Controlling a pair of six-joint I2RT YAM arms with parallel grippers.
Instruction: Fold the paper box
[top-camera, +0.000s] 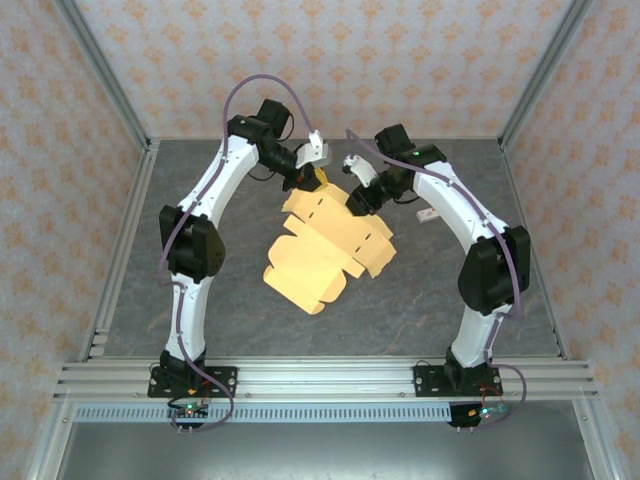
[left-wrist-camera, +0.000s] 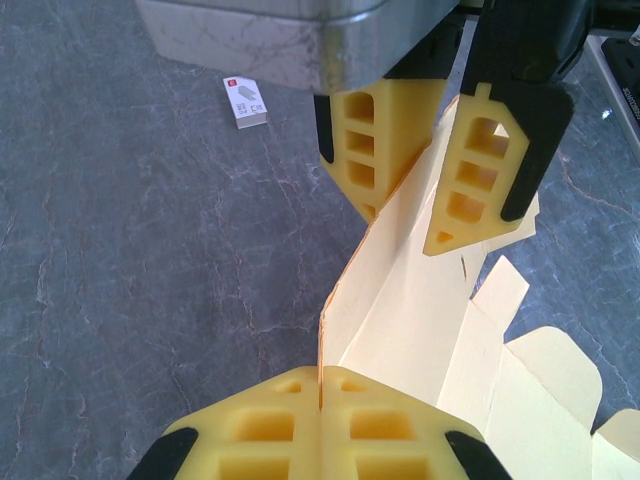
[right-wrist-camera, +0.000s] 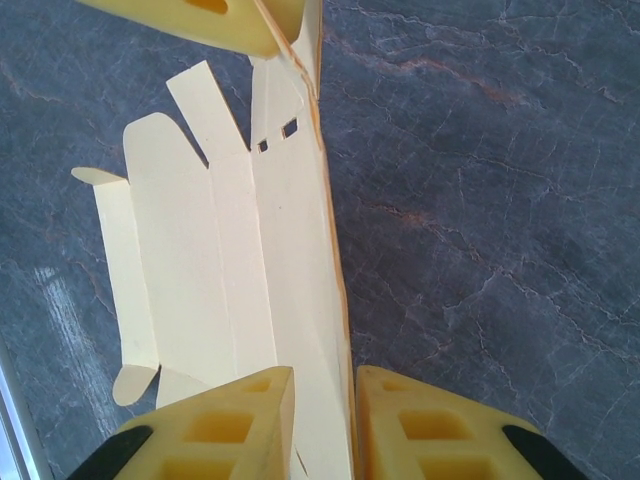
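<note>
**A:** Walls papered in a pale orange floral print, aluminium posts at the corners, a grey marbled worktop (top-camera: 400, 310) beneath; where is the piece?

**B:** Mid-worktop; the paper box (top-camera: 325, 255) is a flat, light orange-tan die-cut sheet of thin cardboard with its flaps and slits spread out, and nothing is folded into walls yet; its near part lies on the surface and its far edge is raised between the two arms.

**A:** Who has that edge?

**B:** The left claw (left-wrist-camera: 320, 400) has its yellow pads pressed together on it, the cardboard pinched in the seam between them; I'd judge it is the anchor, holding the panel up so it can neither slide nor droop.

**A:** And the other?

**B:** The right claw (right-wrist-camera: 325, 378) straddles the same raised edge further along, a pad on each side with a gap wider than the cardboard; it is apart, not pinching; I think it sits there to take a second hold, so the panel creases along its score rather than buckling.

**A:** Anything in the way?

**B:** A small white box (left-wrist-camera: 245, 103) lies on the worktop beside the right arm, well apart from the sheet; no bother.

**A:** Risk?

**B:** It is thin stock pinched at one spot; a lopsided pull could tear it at the slits or bend it off the score; the job is at an early stage, by my reading.
</note>
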